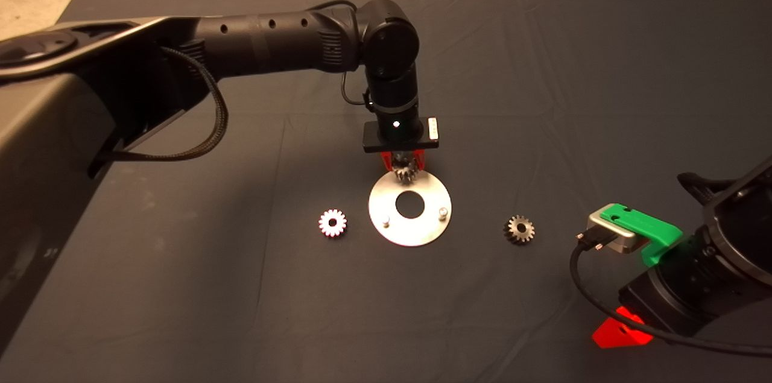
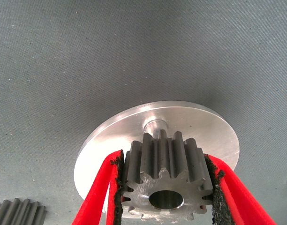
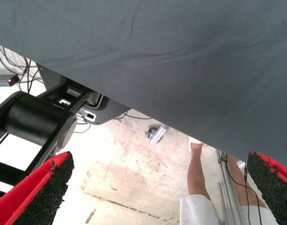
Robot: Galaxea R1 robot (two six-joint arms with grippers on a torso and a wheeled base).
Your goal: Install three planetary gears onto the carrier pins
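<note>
While left pincer (image 2: 164, 187) grips gear (image 2: 164, 180) | over disc (image 2: 110, 140) pin (image 2: 154, 125).

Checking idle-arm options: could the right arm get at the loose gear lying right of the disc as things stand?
Probably yes. The right gripper, open, waits at the mat's lower right; only bare mat separates it from that gear.

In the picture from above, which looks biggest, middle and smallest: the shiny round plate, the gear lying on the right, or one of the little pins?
Biggest to smallest in the head view:
1. The round plate
2. The gear lying on the right
3. A pin, the smallest
The gear lying on the left looks about the same size as the right one, so I would not rank those two.
</note>
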